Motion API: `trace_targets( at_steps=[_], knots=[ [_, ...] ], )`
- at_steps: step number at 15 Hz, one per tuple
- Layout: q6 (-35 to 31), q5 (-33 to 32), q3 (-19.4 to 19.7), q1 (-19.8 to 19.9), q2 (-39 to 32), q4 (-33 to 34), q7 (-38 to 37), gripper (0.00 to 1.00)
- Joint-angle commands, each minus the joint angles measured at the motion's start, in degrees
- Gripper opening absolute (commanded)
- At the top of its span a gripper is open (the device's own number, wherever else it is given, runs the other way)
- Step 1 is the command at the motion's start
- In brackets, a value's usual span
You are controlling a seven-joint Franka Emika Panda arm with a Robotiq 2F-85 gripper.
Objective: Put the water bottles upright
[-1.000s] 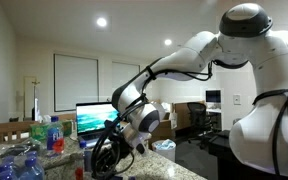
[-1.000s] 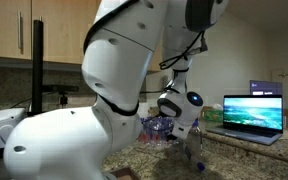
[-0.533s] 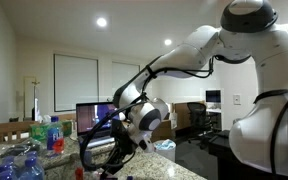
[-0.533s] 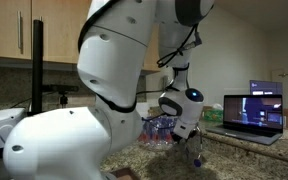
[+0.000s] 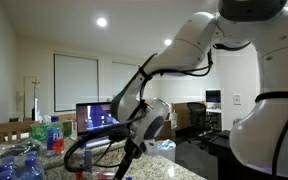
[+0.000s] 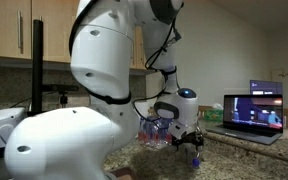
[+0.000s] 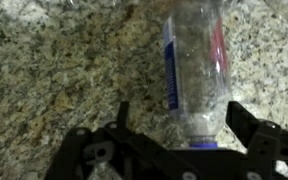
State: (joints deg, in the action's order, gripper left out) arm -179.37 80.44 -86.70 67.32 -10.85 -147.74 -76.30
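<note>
On the granite counter (image 7: 54, 70), a water bottle (image 7: 194, 60) lay flat between the spread, empty jaws of the gripper (image 7: 178, 108), not yet stood up.

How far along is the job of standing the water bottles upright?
Done: the back bottles seem upright. In hand: the open gripper straddles a lying bottle, not yet gripped. Left: that one.

Exterior view: low at surface level, facing the laptop (image 5: 94, 117) screen, arm (image 5: 184, 55) between.
Exterior view: close behind the arm's base, laptop (image 6: 254, 108) at frame edge.
Wrist view: close, straight down on the surface (image 7: 54, 70), claw (image 7: 177, 107) at the bottom edge.
Shared: laptop, arm.
</note>
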Motion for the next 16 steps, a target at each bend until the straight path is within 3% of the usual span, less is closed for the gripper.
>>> trace_targets(
  at_steps=[1, 6, 11, 16],
  knots=[
    [6.2, -4.7, 5.6, -2.7, 9.4, -4.8, -15.0, 1.0],
    [20.4, -22.7, 10.4, -0.1, 15.4, -5.0, -31.8, 1.0],
    [22.5, -30.7, 10.9, 1.7, 13.8, 0.2, -33.7, 1.0],
    [26.1, -43.5, 9.8, 3.3, 11.7, 2.2, -40.8, 1.0]
  ],
)
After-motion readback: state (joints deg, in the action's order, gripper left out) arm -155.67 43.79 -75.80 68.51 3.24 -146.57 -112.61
